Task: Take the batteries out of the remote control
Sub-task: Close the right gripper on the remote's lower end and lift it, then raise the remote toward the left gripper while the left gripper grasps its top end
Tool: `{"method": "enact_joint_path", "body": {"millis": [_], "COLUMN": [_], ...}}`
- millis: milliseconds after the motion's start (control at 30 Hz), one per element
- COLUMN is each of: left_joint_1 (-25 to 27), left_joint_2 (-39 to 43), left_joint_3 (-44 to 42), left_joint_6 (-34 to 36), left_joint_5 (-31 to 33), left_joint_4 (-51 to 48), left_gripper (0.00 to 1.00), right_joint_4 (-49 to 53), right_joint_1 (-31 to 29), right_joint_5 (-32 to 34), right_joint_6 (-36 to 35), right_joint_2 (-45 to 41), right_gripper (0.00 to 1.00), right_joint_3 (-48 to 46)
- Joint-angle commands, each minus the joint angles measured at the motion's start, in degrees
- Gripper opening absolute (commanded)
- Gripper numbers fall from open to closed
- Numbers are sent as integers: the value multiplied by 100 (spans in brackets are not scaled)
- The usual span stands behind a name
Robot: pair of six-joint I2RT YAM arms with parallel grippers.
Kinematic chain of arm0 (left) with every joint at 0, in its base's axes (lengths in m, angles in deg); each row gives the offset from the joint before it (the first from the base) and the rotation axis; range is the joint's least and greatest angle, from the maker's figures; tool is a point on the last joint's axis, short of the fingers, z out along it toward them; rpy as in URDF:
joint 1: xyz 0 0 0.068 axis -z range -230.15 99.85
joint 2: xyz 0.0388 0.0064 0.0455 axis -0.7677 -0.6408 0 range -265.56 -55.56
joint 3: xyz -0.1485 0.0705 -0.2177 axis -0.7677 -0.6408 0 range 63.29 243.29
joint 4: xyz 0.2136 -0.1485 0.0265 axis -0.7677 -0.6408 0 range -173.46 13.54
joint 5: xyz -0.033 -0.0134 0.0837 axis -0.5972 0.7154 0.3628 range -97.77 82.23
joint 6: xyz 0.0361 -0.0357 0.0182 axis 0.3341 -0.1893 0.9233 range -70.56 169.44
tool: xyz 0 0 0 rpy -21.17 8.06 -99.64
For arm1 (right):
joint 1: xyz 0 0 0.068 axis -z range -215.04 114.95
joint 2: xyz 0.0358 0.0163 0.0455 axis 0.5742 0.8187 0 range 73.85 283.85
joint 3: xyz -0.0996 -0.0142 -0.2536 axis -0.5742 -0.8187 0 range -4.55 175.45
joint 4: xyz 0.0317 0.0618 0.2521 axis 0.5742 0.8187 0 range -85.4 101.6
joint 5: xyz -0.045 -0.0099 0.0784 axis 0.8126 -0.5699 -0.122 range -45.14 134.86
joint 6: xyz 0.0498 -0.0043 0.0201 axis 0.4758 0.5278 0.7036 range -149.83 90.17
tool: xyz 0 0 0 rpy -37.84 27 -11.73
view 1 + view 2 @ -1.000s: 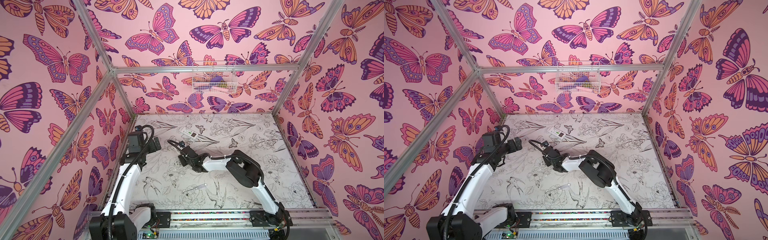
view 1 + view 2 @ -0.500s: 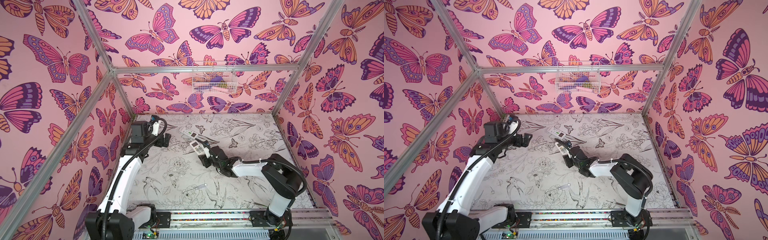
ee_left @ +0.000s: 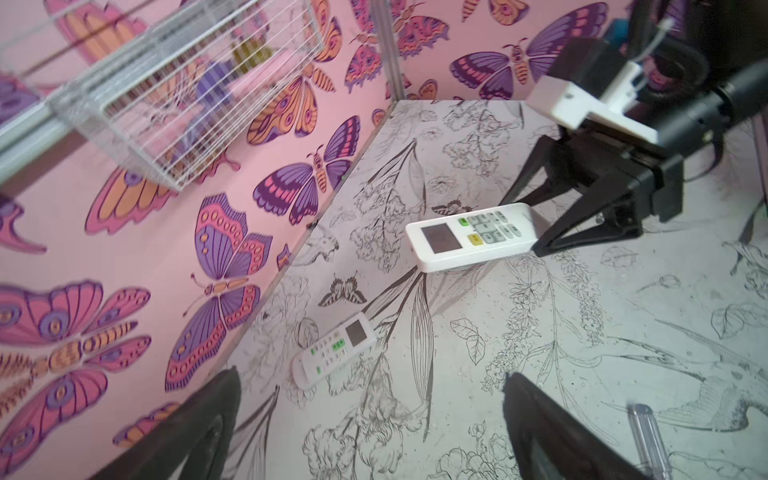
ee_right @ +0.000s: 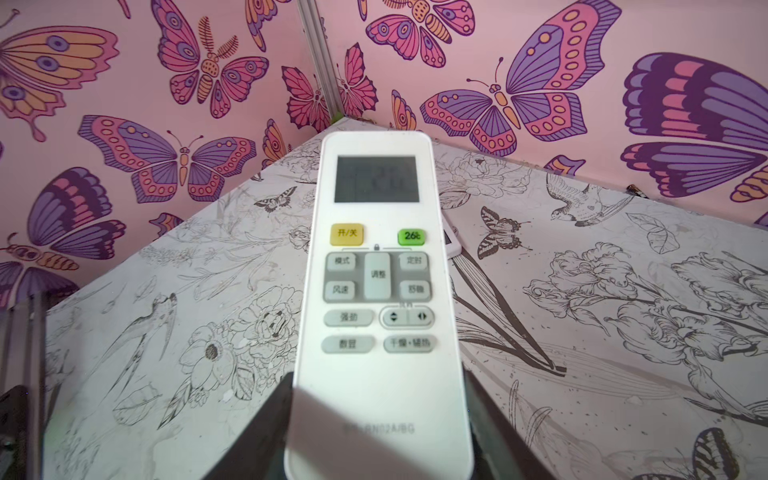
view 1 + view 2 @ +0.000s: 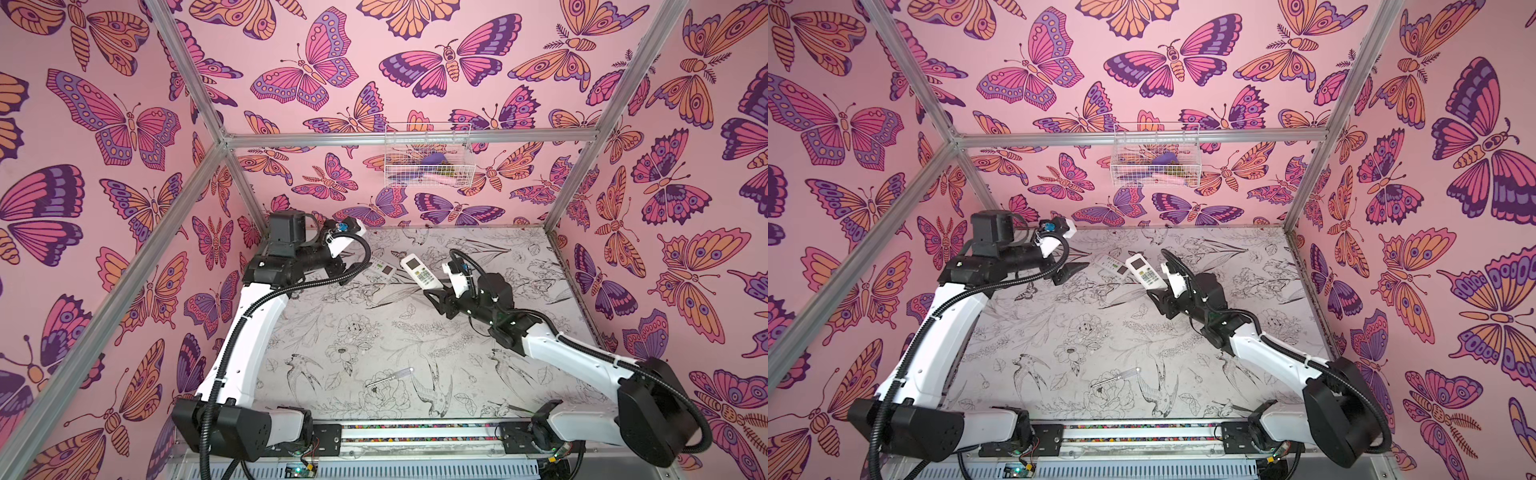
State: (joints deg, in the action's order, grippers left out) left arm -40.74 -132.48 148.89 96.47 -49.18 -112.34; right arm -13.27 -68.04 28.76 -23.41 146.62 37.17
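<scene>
My right gripper (image 5: 436, 291) (image 4: 378, 386) is shut on the lower end of a white remote control (image 5: 420, 272) (image 5: 1145, 272) (image 4: 378, 291) and holds it off the table with its buttons and screen facing up. In the left wrist view the same remote control (image 3: 469, 235) sticks out of that gripper (image 3: 536, 224). A smaller white remote (image 5: 384, 266) (image 3: 334, 349) lies flat on the table near the back. My left gripper (image 5: 351, 272) (image 3: 370, 374) hovers open just left of the smaller remote and holds nothing. The batteries are hidden.
A clear-handled screwdriver (image 5: 388, 378) (image 3: 648, 436) lies on the floral table mat toward the front. A white wire basket (image 5: 428, 166) with a few items hangs on the back wall. Butterfly-patterned walls enclose the table on three sides.
My right gripper has lifted the larger remote and carried it rightward from the left-centre. The left gripper has swung toward the back and right, closer to the smaller remote, staying open.
</scene>
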Motion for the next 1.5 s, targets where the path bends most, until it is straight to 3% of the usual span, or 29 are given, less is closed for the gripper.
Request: {"method": "enact_joint_path", "body": {"millis": [0, 133, 300, 500, 733, 1033, 1167, 1467], "left_joint_1": [200, 433, 663, 817, 911, 1128, 1168, 1240], "left_joint_2": [-136, -357, -600, -808, -947, -1113, -1182, -1223], "left_joint_3": [369, 884, 1259, 1361, 1281, 1301, 1266, 1292], "left_joint_6": [1614, 2736, 4710, 5688, 6055, 5985, 6061, 6077], "left_joint_5": [-588, -790, -863, -712, -750, -772, -733, -737], "left_joint_4": [-404, -993, -2021, -2178, -2167, -2174, -2161, -2158], "left_gripper": [100, 100, 99, 97, 95, 77, 73, 43], "right_joint_4": [550, 635, 1031, 994, 165, 434, 337, 612], "right_joint_1": [253, 739, 1034, 1097, 1092, 886, 772, 627], "right_joint_5": [-973, -1626, -2421, -3137, -3891, -4171, -4253, -4306], "right_joint_6": [-243, -36, -32, 186, 798, 699, 724, 549], "right_joint_2": [-281, -519, -559, -467, -202, 41, 71, 95], "right_gripper": [49, 48, 48, 46, 45, 43, 43, 43], "right_joint_3": [183, 279, 604, 886, 924, 1206, 1232, 1308]}}
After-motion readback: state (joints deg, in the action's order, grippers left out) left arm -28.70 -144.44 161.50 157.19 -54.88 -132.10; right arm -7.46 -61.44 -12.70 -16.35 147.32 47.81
